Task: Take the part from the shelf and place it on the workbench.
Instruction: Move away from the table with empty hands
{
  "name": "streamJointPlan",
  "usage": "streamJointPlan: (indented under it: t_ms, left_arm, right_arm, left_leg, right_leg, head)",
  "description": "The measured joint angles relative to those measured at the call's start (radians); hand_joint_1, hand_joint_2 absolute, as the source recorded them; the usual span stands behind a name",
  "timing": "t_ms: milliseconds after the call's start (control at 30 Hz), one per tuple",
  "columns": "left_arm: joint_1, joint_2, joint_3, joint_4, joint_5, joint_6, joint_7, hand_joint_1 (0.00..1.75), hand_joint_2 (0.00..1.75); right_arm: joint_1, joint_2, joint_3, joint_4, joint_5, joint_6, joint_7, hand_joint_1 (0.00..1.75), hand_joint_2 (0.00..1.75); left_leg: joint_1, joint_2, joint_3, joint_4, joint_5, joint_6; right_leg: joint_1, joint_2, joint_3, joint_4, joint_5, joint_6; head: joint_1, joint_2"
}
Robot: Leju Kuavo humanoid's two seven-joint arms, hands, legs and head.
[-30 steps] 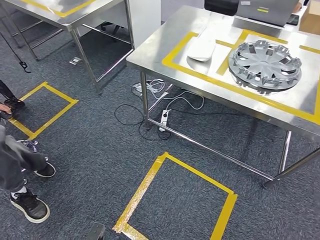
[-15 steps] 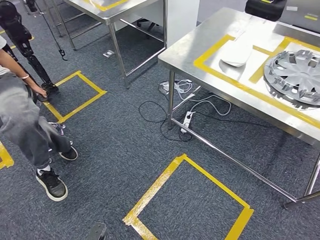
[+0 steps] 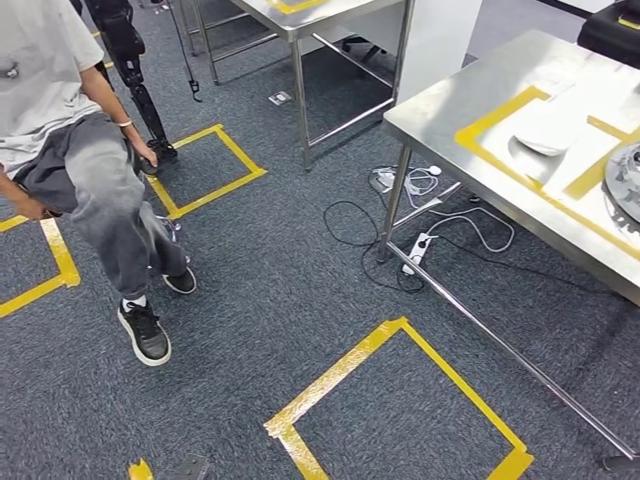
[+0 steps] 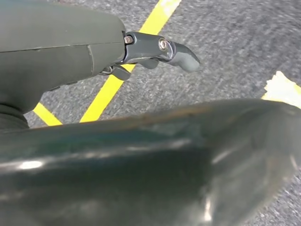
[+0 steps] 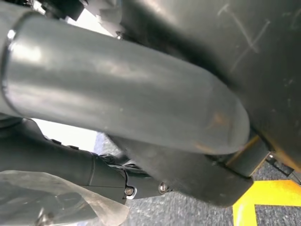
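Dark blue-grey carpet floor (image 3: 249, 300) carries squares marked in yellow tape (image 3: 392, 390). A stainless steel table (image 3: 453, 110) with yellow tape outlines stands at right, a white power strip (image 3: 417, 250) and loose cables under it. A second steel table (image 3: 317, 15) stands farther back, beside a white cabinet (image 3: 441, 35).

Brushed steel workbench (image 3: 453, 110) over rough grey carpet (image 3: 249, 300) with glossy yellow tape (image 3: 362, 355).

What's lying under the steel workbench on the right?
Under the workbench a white power strip lies on the carpet with black and white cables looped around the near leg. Farther back, the tabletop covers the floor, so anything there is hidden.
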Motion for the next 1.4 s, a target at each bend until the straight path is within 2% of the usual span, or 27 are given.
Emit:
streamJointPlan:
  t_ms: [67, 133, 200, 233, 267, 300, 367, 433, 467, 533, 600, 667, 733, 767, 833, 867, 933, 967, 1000, 1033, 1100, 1167, 1233, 1267, 1300, 1333, 1400]
  left_arm:
    - [0.004, 0.0, 0.002, 0.0, 0.001, 0.001, 0.0, 0.0, 0.0]
    - [0.001, -0.002, 0.003, 0.0, 0.001, 0.002, 0.001, 0.0, 0.0]
    - [-0.002, -0.003, 0.004, 0.0, 0.0, 0.003, 0.001, 0.0, 0.0]
    - [-0.002, -0.003, 0.004, 0.0, -0.001, 0.004, 0.001, 0.0, 0.0]
    - [-0.001, -0.004, 0.005, 0.0, -0.001, 0.006, 0.002, 0.0, 0.0]
    - [-0.001, -0.005, 0.006, 0.0, -0.001, 0.007, 0.002, 0.0, 0.0]
    - [-0.001, -0.007, 0.006, 0.0, -0.002, 0.008, 0.003, 0.0, 0.0]
    - [-0.004, -0.008, 0.007, 0.0, -0.002, 0.008, 0.005, 0.0, 0.0]
    - [-0.003, -0.008, 0.007, 0.0, -0.003, 0.007, 0.006, 0.0, 0.0]
    - [0.0, -0.008, 0.008, 0.001, -0.003, 0.006, 0.009, 0.0, 0.0]
    - [0.001, -0.008, 0.009, 0.001, -0.004, 0.005, 0.011, 0.0, 0.0]
    - [-0.002, -0.009, 0.009, 0.002, -0.004, 0.006, 0.012, 0.0, 0.0]
    - [-0.003, -0.009, 0.009, 0.002, -0.004, 0.005, 0.012, 0.0, 0.0]
    - [-0.001, -0.009, 0.009, 0.002, -0.005, 0.005, 0.012, 0.0, 0.0]
    - [0.001, -0.008, 0.009, 0.002, -0.008, 0.006, 0.012, 0.0, 0.0]
    - [0.001, -0.008, 0.009, 0.002, -0.01, 0.006, 0.012, 0.0, 0.0]
    - [-0.003, -0.008, 0.009, 0.002, -0.014, 0.008, 0.012, 0.0, 0.0]
    - [-0.004, -0.008, 0.009, 0.002, -0.015, 0.008, 0.012, 0.0, 0.0]
    - [-0.004, -0.008, 0.009, 0.002, -0.016, 0.009, 0.012, 0.0, 0.0]
    - [-0.002, -0.009, 0.009, 0.002, -0.017, 0.009, 0.013, 0.0, 0.0]
    - [-0.002, -0.009, 0.009, 0.003, -0.017, 0.008, 0.013, 0.0, 0.0]
    - [-0.006, -0.01, 0.009, 0.003, -0.019, 0.008, 0.014, 0.0, 0.0]
    - [-0.01, -0.011, 0.008, 0.003, -0.022, 0.007, 0.015, 0.0, 0.0]
    - [-0.011, -0.011, 0.008, 0.003, -0.023, 0.007, 0.016, 0.0, 0.0]
    - [-0.011, -0.011, 0.008, 0.004, -0.024, 0.007, 0.018, 0.0, 0.0]
    - [-0.011, -0.012, 0.008, 0.004, -0.026, 0.006, 0.019, 0.0, 0.0]
    - [-0.014, -0.012, 0.007, 0.004, -0.029, 0.005, 0.021, 0.0, 0.0]
  right_arm:
    - [-0.002, 0.008, 0.005, 0.0, 0.006, -0.006, 0.007, 0.0, 0.0]
    - [-0.006, 0.014, 0.01, 0.0, 0.013, -0.009, 0.01, 0.0, 0.0]
    - [-0.011, 0.018, 0.014, 0.0, 0.019, -0.009, 0.011, 0.0, 0.0]
    - [-0.013, 0.019, 0.015, 0.0, 0.022, -0.009, 0.013, 0.0, 0.0]
    - [-0.014, 0.021, 0.017, 0.0, 0.024, -0.009, 0.014, 0.0, 0.0]
    - [-0.015, 0.022, 0.018, 0.0, 0.026, -0.009, 0.017, 0.0, 0.0]
    - [-0.013, 0.025, 0.021, 0.0, 0.03, -0.009, 0.021, 0.0, 0.0]
    - [-0.012, 0.029, 0.021, 0.0, 0.033, -0.009, 0.022, 0.0, 0.0]
    - [-0.013, 0.03, 0.022, 0.0, 0.034, -0.008, 0.023, 0.0, 0.0]
    - [-0.013, 0.033, 0.025, 0.0, 0.035, -0.008, 0.024, 0.0, 0.0]
    - [-0.01, 0.036, 0.029, 0.0, 0.035, -0.008, 0.026, 0.0, 0.0]
    - [-0.006, 0.037, 0.029, 0.0, 0.035, -0.008, 0.027, 0.0, 0.0]
    - [-0.003, 0.037, 0.029, 0.0, 0.035, -0.009, 0.028, 0.0, 0.0]
    - [-0.002, 0.037, 0.029, 0.0, 0.034, -0.009, 0.028, 0.0, 0.0]
    - [-0.001, 0.037, 0.029, 0.0, 0.031, -0.008, 0.027, 0.0, 0.0]
    - [0.001, 0.036, 0.029, 0.0, 0.03, -0.008, 0.027, 0.0, 0.0]
    - [0.005, 0.035, 0.029, -0.001, 0.028, -0.008, 0.024, 0.0, 0.0]
    - [0.006, 0.034, 0.029, -0.001, 0.027, -0.007, 0.022, 0.0, 0.0]
    - [0.006, 0.033, 0.029, -0.001, 0.027, -0.007, 0.021, 0.0, 0.0]
    - [0.006, 0.031, 0.029, -0.002, 0.026, -0.007, 0.02, 0.0, 0.0]
    - [0.005, 0.03, 0.029, -0.002, 0.026, -0.007, 0.015, 0.0, 0.0]
    - [0.002, 0.029, 0.029, -0.002, 0.025, -0.007, 0.007, 0.0, 0.0]
    - [-0.004, 0.029, 0.029, -0.002, 0.021, -0.006, 0.004, 0.0, 0.0]
    - [-0.007, 0.029, 0.029, -0.002, 0.019, -0.004, 0.004, 0.0, 0.0]
    - [-0.01, 0.029, 0.029, -0.002, 0.015, -0.001, 0.006, 0.0, 0.0]
    - [-0.011, 0.029, 0.029, -0.002, 0.012, 0.003, 0.01, 0.0, 0.0]
    - [-0.012, 0.029, 0.029, -0.001, 0.008, 0.011, 0.014, 0.0, 0.0]
  left_leg:
    - [0.005, -0.018, 0.001, -0.007, 0.005, 0.012]
    - [0.007, -0.036, 0.0, -0.011, 0.009, 0.021]
    - [0.004, -0.059, -0.003, -0.01, 0.01, 0.026]
    - [0.002, -0.072, -0.003, -0.01, 0.01, 0.027]
    - [0.001, -0.087, -0.003, -0.008, 0.011, 0.027]
    - [0.001, -0.102, -0.002, -0.006, 0.011, 0.027]
    - [-0.001, -0.132, -0.006, 0.003, 0.01, 0.023]
    - [0.0, -0.156, -0.02, 0.013, 0.013, 0.013]
    - [0.001, -0.167, -0.027, 0.016, 0.016, 0.007]
    - [0.005, -0.179, -0.037, 0.021, 0.018, -0.004]
    - [0.003, -0.138, -0.06, 0.068, -0.009, -0.013]
    - [0.004, -0.081, -0.115, 0.183, -0.067, -0.022]
    - [0.008, -0.062, -0.161, 0.281, -0.097, -0.026]
    - [0.01, -0.059, -0.161, 0.284, -0.087, -0.026]
    - [0.008, -0.041, -0.108, 0.183, -0.024, -0.018]
    - [0.002, -0.017, -0.074, 0.121, -0.002, -0.01]
    - [-0.01, 0.022, -0.033, 0.038, 0.011, 0.005]
    - [-0.015, 0.027, -0.03, 0.03, 0.004, 0.01]
    - [-0.015, 0.018, -0.03, 0.024, 0.003, 0.014]
    - [-0.012, 0.007, -0.029, 0.02, 0.005, 0.018]
    - [-0.005, -0.014, -0.024, 0.008, 0.01, 0.026]
    - [-0.001, -0.035, -0.022, 0.003, 0.013, 0.032]
    - [-0.001, -0.06, -0.02, 0.003, 0.012, 0.034]
    - [0.0, -0.074, -0.018, 0.004, 0.011, 0.033]
    - [0.002, -0.088, -0.015, 0.005, 0.01, 0.032]
    - [0.004, -0.103, -0.013, 0.007, 0.009, 0.029]
    - [0.005, -0.132, -0.019, 0.019, 0.004, 0.019]
  right_leg:
    - [-0.002, 0.039, -0.01, 0.024, -0.024, 0.01]
    - [-0.002, 0.099, -0.057, 0.125, -0.084, 0.013]
    - [0.002, 0.118, -0.115, 0.255, -0.138, 0.01]
    - [0.005, 0.12, -0.128, 0.284, -0.14, 0.007]
    - [0.006, 0.121, -0.123, 0.278, -0.122, 0.005]
    - [0.006, 0.126, -0.101, 0.231, -0.087, 0.003]
    - [0.001, 0.172, -0.044, 0.1, -0.021, 0.001]
    - [-0.003, 0.218, -0.014, 0.029, -0.007, -0.002]
    - [-0.003, 0.225, -0.01, 0.023, -0.013, -0.004]
    - [-0.002, 0.201, -0.004, 0.017, -0.01, -0.015]
    - [-0.003, 0.169, 0.003, 0.01, -0.006, -0.026]
    - [0.001, 0.134, 0.007, 0.008, -0.009, -0.034]
    - [0.005, 0.1, 0.009, 0.008, -0.014, -0.039]
    - [0.006, 0.086, 0.011, 0.008, -0.017, -0.039]
    - [0.009, 0.062, 0.02, 0.008, -0.024, -0.038]
    - [0.012, 0.052, 0.022, 0.008, -0.028, -0.035]
    - [0.018, 0.031, 0.024, 0.007, -0.037, -0.028]
    - [0.02, 0.02, 0.024, 0.005, -0.04, -0.025]
    - [0.022, 0.01, 0.029, 0.003, -0.042, -0.022]
    - [0.021, 0.01, 0.031, 0.002, -0.046, -0.018]
    - [0.02, 0.05, 0.02, 0.036, -0.072, -0.011]
    - [0.018, 0.104, -0.039, 0.153, -0.126, -0.005]
    - [0.017, 0.12, -0.107, 0.276, -0.157, 0.001]
    - [0.016, 0.122, -0.122, 0.293, -0.145, 0.004]
    - [0.013, 0.124, -0.118, 0.271, -0.114, 0.007]
    - [0.007, 0.133, -0.099, 0.216, -0.07, 0.012]
    - [-0.007, 0.182, -0.057, 0.097, -0.015, 0.021]
  head:
    - [0.004, 0.0]
    - [0.01, 0.0]
    - [0.01, 0.0]
    - [0.01, 0.0]
    - [0.01, 0.0]
    - [0.01, 0.0]
    - [0.011, 0.0]
    - [0.01, 0.0]
    - [0.01, 0.0]
    - [0.009, 0.0]
    - [0.002, 0.0]
    - [-0.004, 0.0]
    - [-0.005, 0.0]
    - [-0.004, 0.0]
    - [-0.005, 0.0]
    - [-0.005, 0.0]
    - [-0.004, 0.0]
    - [-0.003, 0.0]
    - [-0.002, 0.0]
    - [0.0, 0.0]
    - [0.003, 0.0]
    - [0.008, 0.0]
    - [0.009, 0.0]
    - [0.009, 0.0]
    - [0.009, 0.0]
    - [0.009, 0.0]
    - [0.01, 0.0]
